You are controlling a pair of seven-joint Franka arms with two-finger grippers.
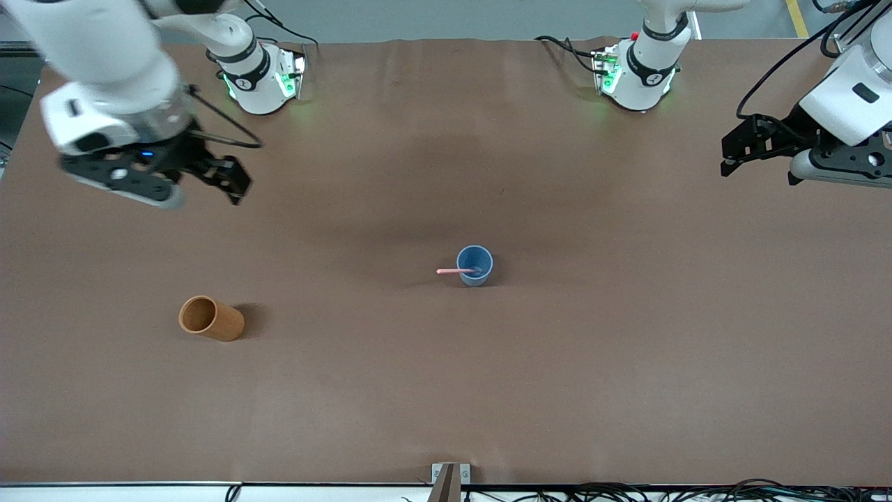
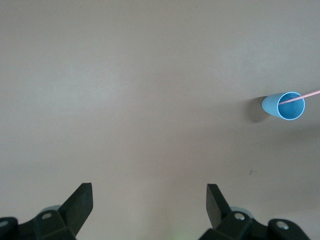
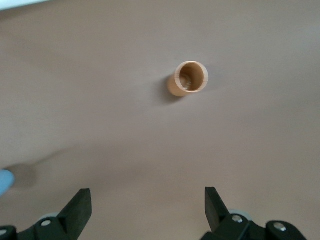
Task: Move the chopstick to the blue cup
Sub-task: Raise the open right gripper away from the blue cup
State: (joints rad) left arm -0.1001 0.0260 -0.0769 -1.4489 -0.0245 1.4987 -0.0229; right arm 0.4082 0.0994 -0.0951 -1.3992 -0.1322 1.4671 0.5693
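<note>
The blue cup (image 1: 474,265) stands upright near the middle of the table. The pink chopstick (image 1: 449,271) rests in it, leaning over the rim toward the right arm's end. The left wrist view shows the same blue cup (image 2: 284,106) with the chopstick (image 2: 305,96) poking out. My left gripper (image 1: 726,157) hangs open and empty in the air over the left arm's end of the table, its fingertips (image 2: 82,195) wide apart over bare cloth. My right gripper (image 1: 235,187) is also open and empty, raised over the right arm's end, and a sliver of the blue cup (image 3: 5,181) shows in its wrist view.
An orange-brown cup (image 1: 210,318) stands at the right arm's end, nearer the front camera than the blue cup; the right wrist view looks down into this orange-brown cup (image 3: 190,78). Brown cloth (image 1: 446,390) covers the table. Cables run along the front edge.
</note>
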